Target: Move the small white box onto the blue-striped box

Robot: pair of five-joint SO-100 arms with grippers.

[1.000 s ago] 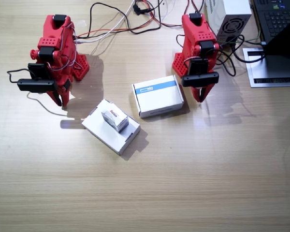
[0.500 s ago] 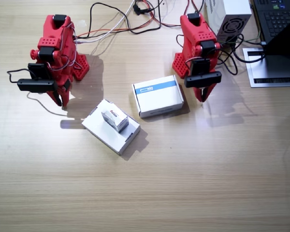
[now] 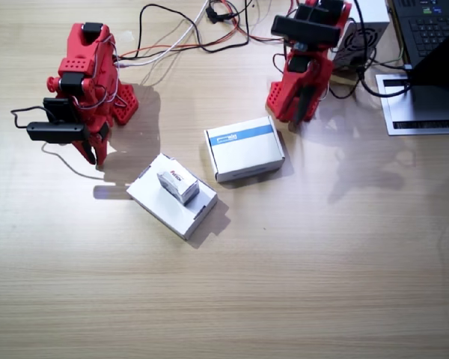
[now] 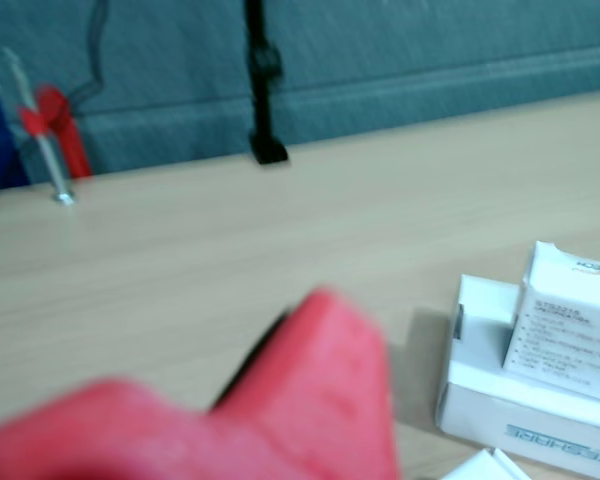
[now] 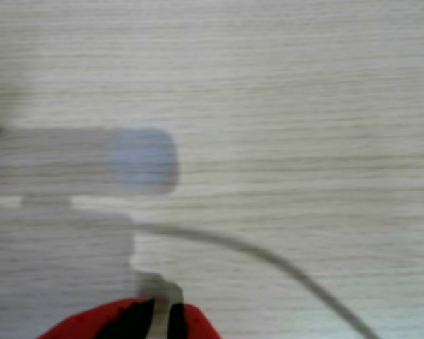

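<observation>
Light wooden table (image 3: 299,284), blue-striped box (image 3: 244,148), plain white box (image 3: 153,196), cables (image 3: 179,34)

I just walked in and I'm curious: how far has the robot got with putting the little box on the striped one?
Nothing looks done yet. The small white box sits on a plain white box, apart from the blue-striped box. Neither gripper holds anything: the left arm is raised near its base, the right arm is off to the side. Picking up and placing both remain.

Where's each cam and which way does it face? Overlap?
Fixed view: overhead, facing down at table; left arm, right arm show.
Wrist view: low, facing across table to a wall; blurred end effector.
Wrist view: facing down at table, cable; end effector at bottom.
Shared: fixed and wrist view show small white box on plain box.
</observation>
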